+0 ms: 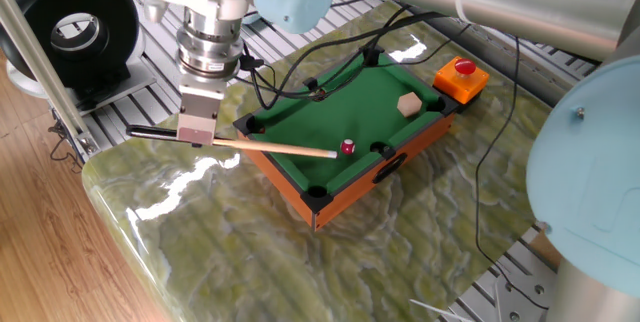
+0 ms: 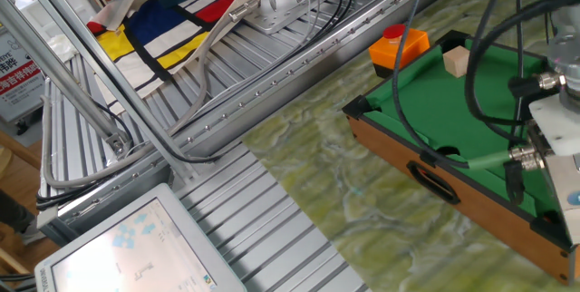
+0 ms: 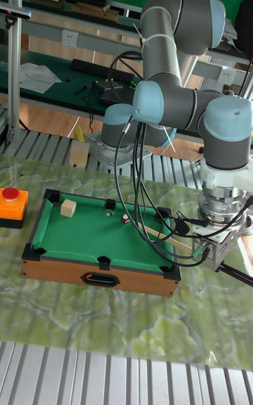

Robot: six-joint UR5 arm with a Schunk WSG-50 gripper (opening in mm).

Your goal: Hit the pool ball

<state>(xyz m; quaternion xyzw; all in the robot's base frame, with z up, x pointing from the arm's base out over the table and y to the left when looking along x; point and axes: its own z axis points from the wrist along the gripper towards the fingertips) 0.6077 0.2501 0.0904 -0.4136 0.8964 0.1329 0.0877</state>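
The pool ball, tiny, dark red with a white spot, lies on the green felt near the front rail of the small pool table. My gripper hangs left of the table, shut on a thin wooden cue that lies nearly level. The cue's tip ends just left of the ball, a hair's gap from it. In the tall fixed view the ball sits by the far rail, and the cue runs from it to the gripper. The other fixed view hides the ball.
A tan wooden cube rests on the felt near the far right pocket. A red button on an orange box stands beyond the table's right end. Black cables hang from the arm over the table. A black reel sits far left.
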